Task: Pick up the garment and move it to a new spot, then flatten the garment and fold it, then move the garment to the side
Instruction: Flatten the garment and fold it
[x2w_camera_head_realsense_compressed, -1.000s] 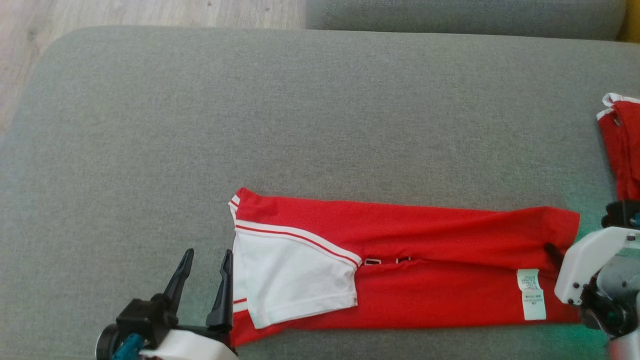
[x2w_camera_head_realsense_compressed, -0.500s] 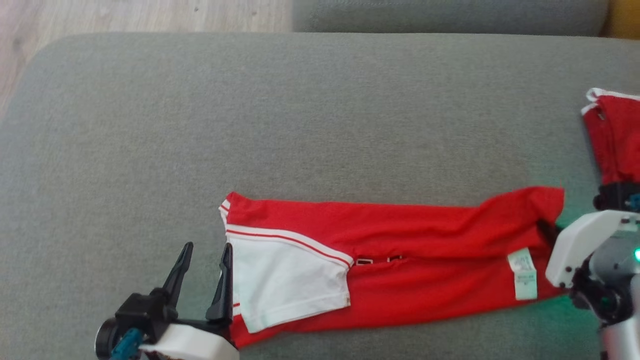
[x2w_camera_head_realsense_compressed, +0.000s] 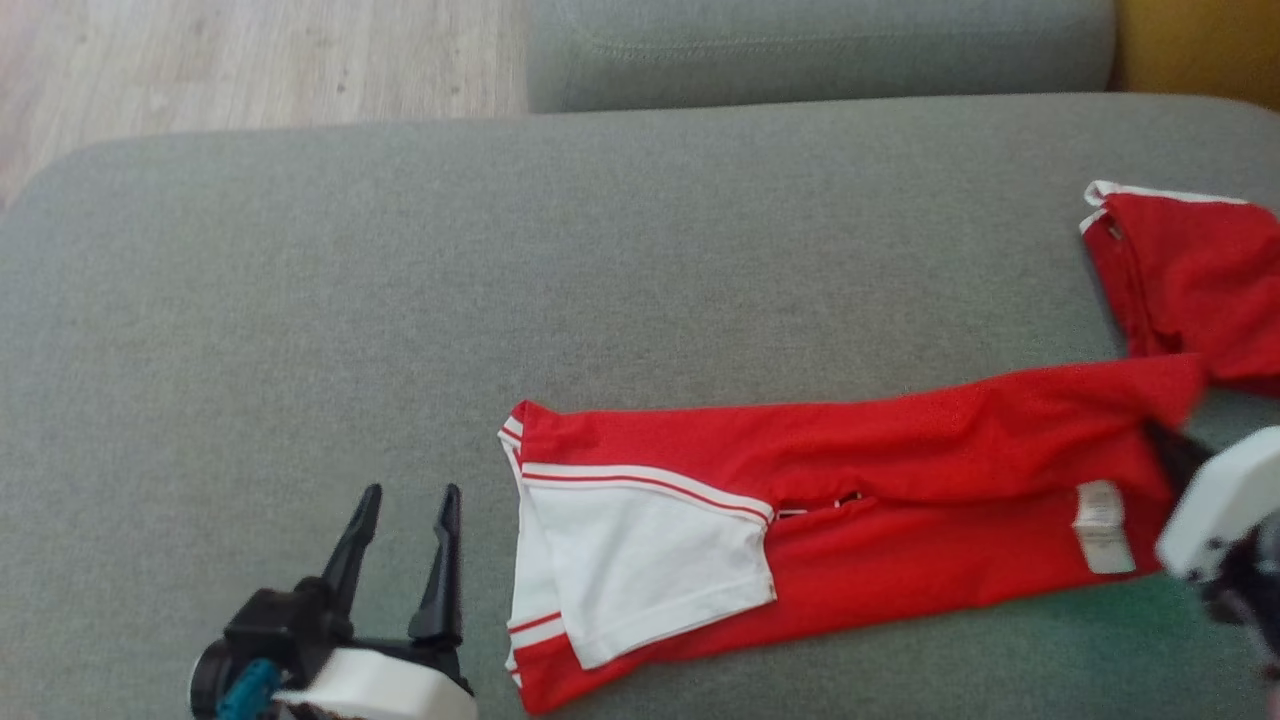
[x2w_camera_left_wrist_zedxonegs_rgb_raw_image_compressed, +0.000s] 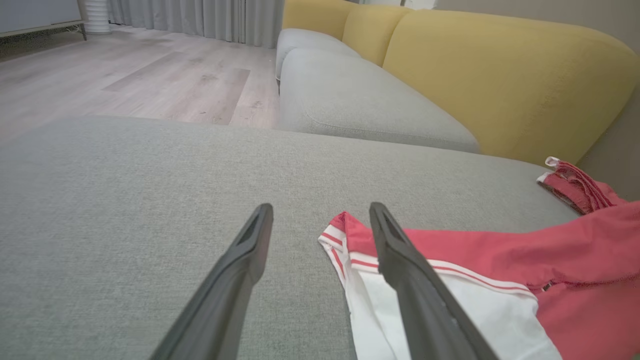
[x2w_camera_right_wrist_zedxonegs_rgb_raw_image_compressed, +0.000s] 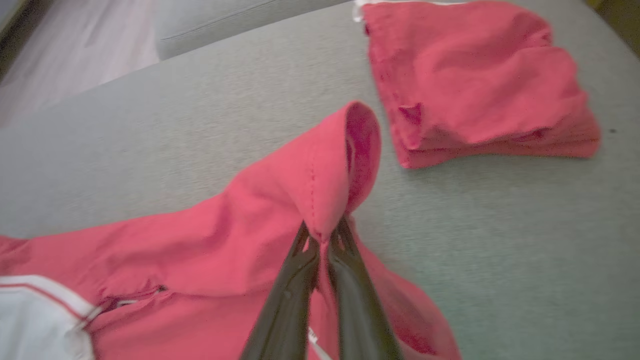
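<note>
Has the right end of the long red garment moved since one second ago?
Yes. Pinched by the right end effector, the garment went toward the folded red pile: the earlier gap between them is closed in the head view.

**Red garment: right end taken up**

Right gripper: has closed, and its jaws are now pinched tight on the right end of the red garment.
That end: formerly flat on the grey cushion, now lifted into a raised fold, nearer the folded red garment.
Whole garment: drawn rightward. The white sleeve, earlier against the inner finger of the left gripper, now lies apart from it.
Head camera: has moved, so more floor shows at top.
</note>
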